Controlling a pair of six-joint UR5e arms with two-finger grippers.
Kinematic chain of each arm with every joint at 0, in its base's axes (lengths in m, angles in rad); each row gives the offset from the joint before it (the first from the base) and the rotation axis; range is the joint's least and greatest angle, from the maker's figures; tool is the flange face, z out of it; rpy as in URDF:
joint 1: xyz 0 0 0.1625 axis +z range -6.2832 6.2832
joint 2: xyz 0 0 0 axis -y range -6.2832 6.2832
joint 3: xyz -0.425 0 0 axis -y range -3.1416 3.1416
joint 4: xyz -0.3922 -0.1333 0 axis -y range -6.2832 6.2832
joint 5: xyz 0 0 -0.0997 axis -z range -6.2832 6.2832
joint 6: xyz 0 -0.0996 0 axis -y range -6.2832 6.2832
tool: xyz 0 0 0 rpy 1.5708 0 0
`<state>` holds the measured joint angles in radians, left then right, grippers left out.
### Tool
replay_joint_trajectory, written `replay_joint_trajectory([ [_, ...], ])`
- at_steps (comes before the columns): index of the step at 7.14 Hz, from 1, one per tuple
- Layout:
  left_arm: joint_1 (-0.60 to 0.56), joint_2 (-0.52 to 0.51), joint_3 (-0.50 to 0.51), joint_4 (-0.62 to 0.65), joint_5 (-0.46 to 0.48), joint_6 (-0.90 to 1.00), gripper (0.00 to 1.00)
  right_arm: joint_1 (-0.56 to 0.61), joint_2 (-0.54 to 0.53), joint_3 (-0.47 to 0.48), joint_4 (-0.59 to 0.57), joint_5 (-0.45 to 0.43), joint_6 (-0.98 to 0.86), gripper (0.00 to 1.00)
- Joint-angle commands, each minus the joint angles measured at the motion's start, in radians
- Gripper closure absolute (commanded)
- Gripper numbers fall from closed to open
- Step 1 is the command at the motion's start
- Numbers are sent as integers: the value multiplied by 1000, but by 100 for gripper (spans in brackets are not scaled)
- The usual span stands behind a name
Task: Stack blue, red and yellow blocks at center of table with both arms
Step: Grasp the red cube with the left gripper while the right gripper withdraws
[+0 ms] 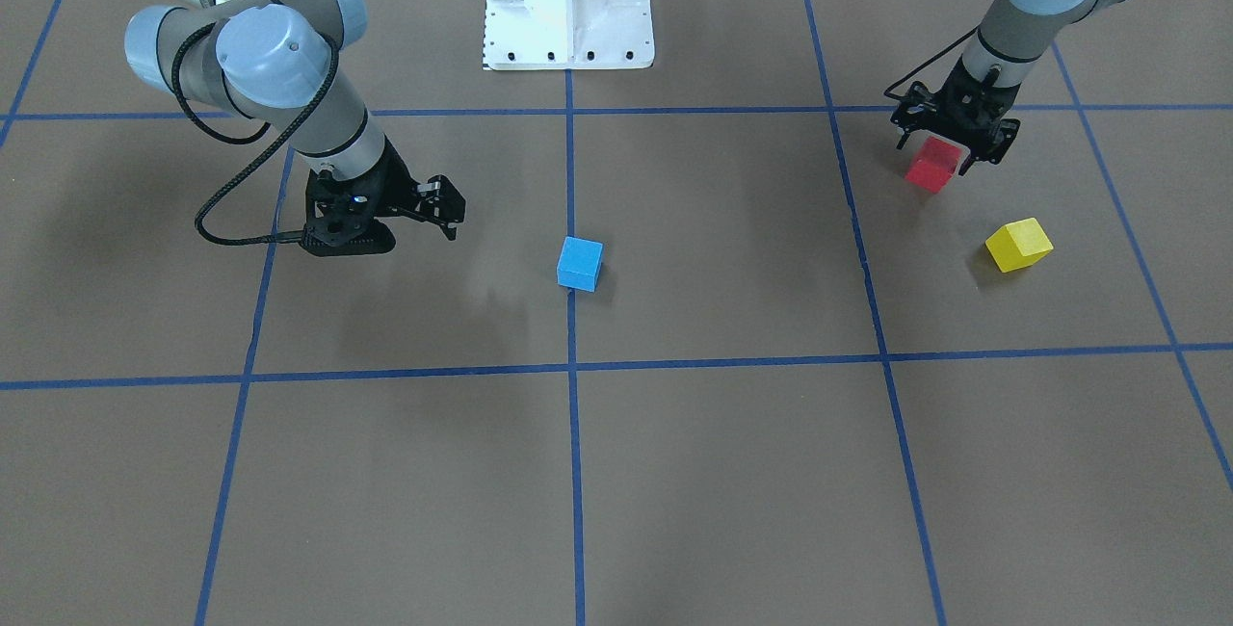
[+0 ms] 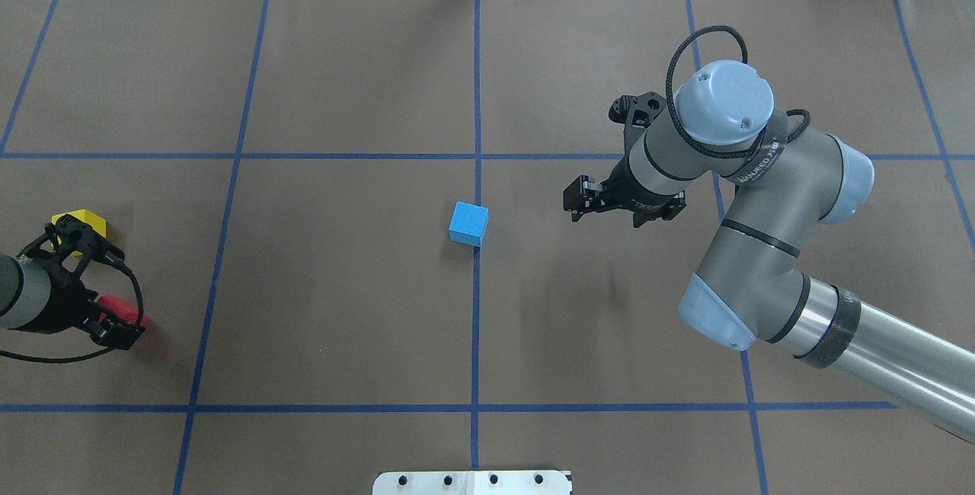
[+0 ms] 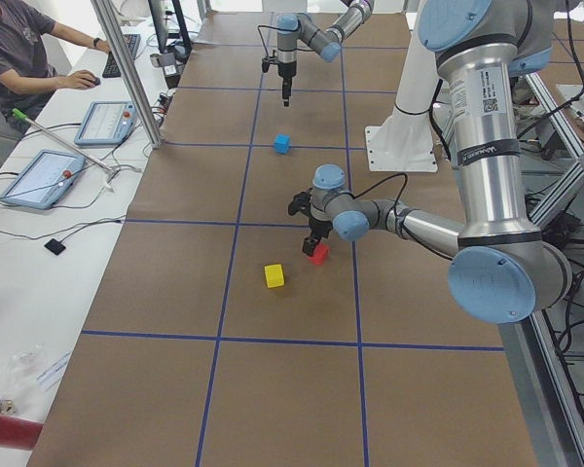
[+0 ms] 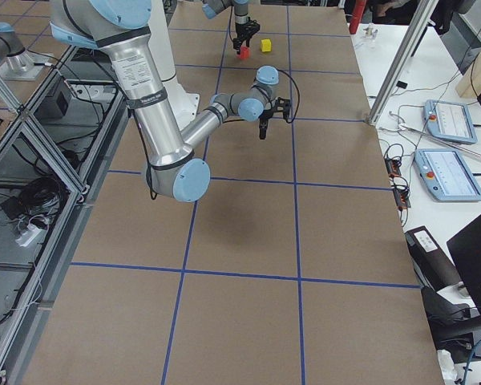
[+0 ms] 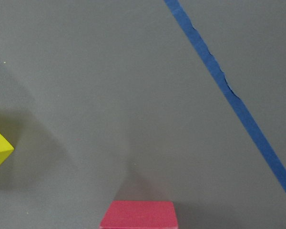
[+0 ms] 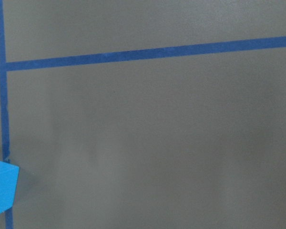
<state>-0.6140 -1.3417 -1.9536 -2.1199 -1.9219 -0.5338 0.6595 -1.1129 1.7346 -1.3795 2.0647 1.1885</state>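
The left end effector (image 1: 949, 146) is open around the red block (image 1: 932, 167), likely light and stiff; squeeze flat sides. The right end effector (image 1: 445, 212), beside the blue block (image 1: 580, 263), holds nothing; it is wide open.

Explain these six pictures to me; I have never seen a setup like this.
Two jointed robot arms work at a brown table marked with blue tape. Two cameras look down from opposite sides, two from the table's ends, and one sits on each wrist. The blue block rests at the centre, alone. The left claw sits around the red block, which rests on the table; the yellow block lies beside it, apart. The right claw hangs near the blue block, holding nothing. The wrist views show only tabletop and block edges.
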Motion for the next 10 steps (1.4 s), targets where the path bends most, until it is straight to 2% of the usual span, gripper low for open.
replay_joint_trajectory([
  [1, -1, 6, 2, 0, 0, 11, 5, -3, 1, 0, 0, 0, 3, 0],
  [2, 0, 4, 7, 0, -2, 11, 5, -3, -1, 0, 0, 0, 3, 0],
  [3, 0, 3, 12, 0, -2, 9, 13, -4, -1, 2, 0, 0, 3, 0],
  [4, -1, 6, 12, 0, -2, 8, 53, -3, -1, 3, 0, 0, 2, 0],
  [5, -1, 7, 12, 0, -2, 6, 87, -3, -1, 3, 0, 0, 2, 0],
  [6, -1, 7, 2, 4, -8, 6, 100, -3, -1, 6, 0, 0, 0, 0],
  [7, -6, 6, -7, 8, -50, -4, 100, 5, -4, 14, 0, 2, -3, 0],
  [8, -50, -17, -39, 41, -89, -21, 100, 18, -71, 67, 0, 3, -10, 0],
  [9, -71, -109, -56, 142, -123, -96, 100, 63, -111, 86, -1, 14, -65, 0],
  [10, -72, -295, -47, 302, -118, -191, 100, 103, -158, 85, -1, 12, -140, 0],
])
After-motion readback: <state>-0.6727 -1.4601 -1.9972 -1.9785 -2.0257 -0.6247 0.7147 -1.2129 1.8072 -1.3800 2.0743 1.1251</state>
